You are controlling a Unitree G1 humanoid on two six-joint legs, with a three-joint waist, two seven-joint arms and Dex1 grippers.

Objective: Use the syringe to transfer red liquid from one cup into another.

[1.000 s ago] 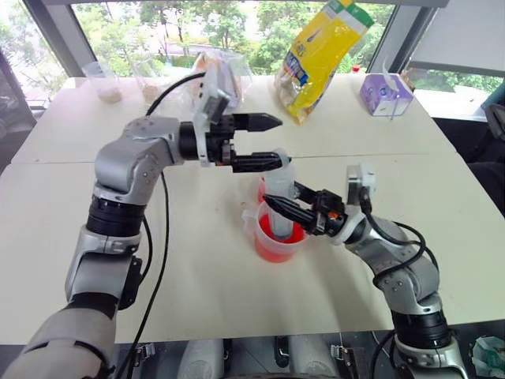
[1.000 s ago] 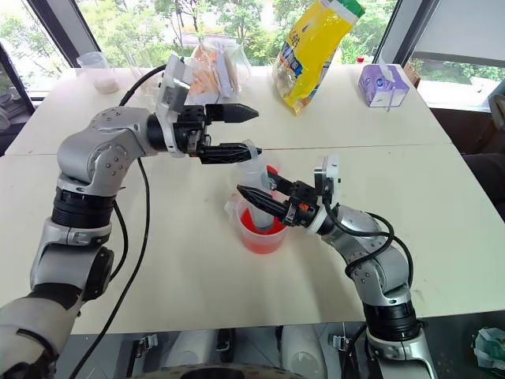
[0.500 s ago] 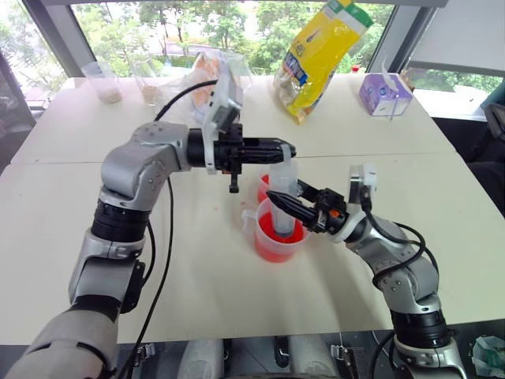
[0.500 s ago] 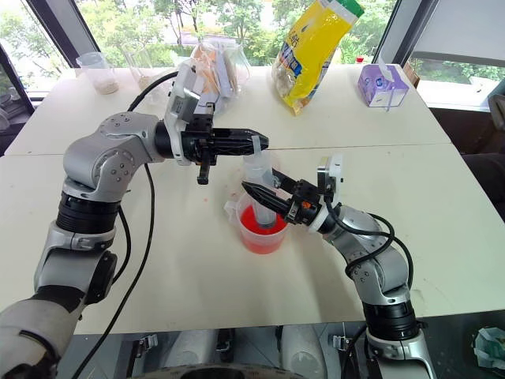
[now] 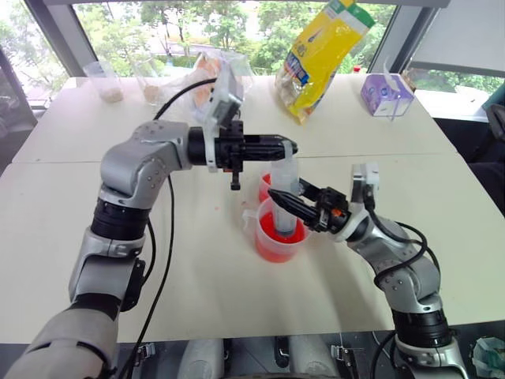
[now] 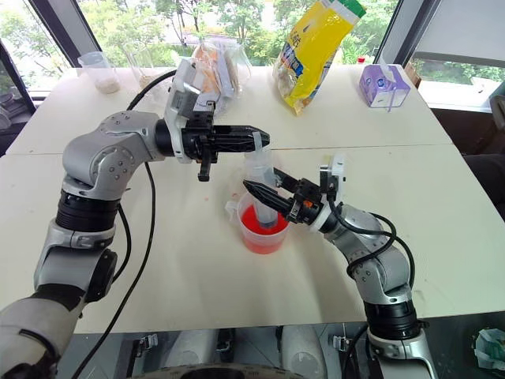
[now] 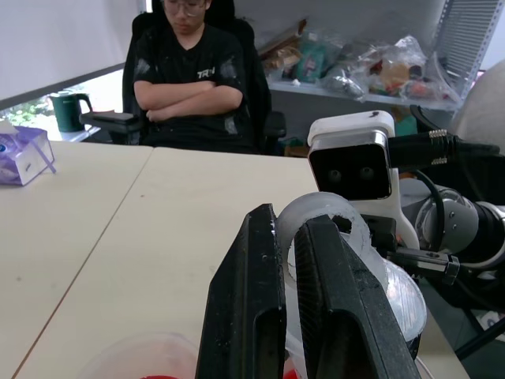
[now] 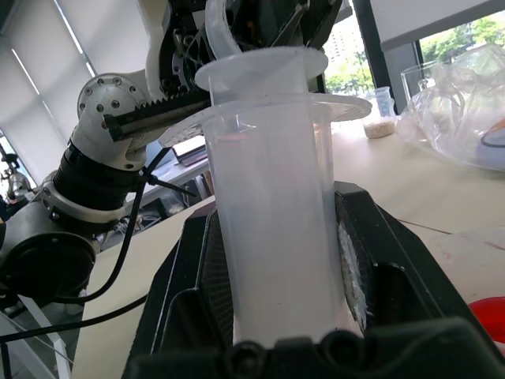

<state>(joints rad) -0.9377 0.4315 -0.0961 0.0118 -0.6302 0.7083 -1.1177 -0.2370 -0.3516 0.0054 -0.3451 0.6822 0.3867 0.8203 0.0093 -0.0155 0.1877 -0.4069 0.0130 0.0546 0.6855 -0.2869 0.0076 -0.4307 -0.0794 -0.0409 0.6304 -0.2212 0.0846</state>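
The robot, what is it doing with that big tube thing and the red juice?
It is working a syringe. The right end effector is shut on the syringe's barrel, holding it upright with its lower end down in the measuring cup of red liquid. The left end effector is shut on the plunger at the top of the syringe. The small cup stands just behind the measuring cup, with some red in it. A person sits watching.
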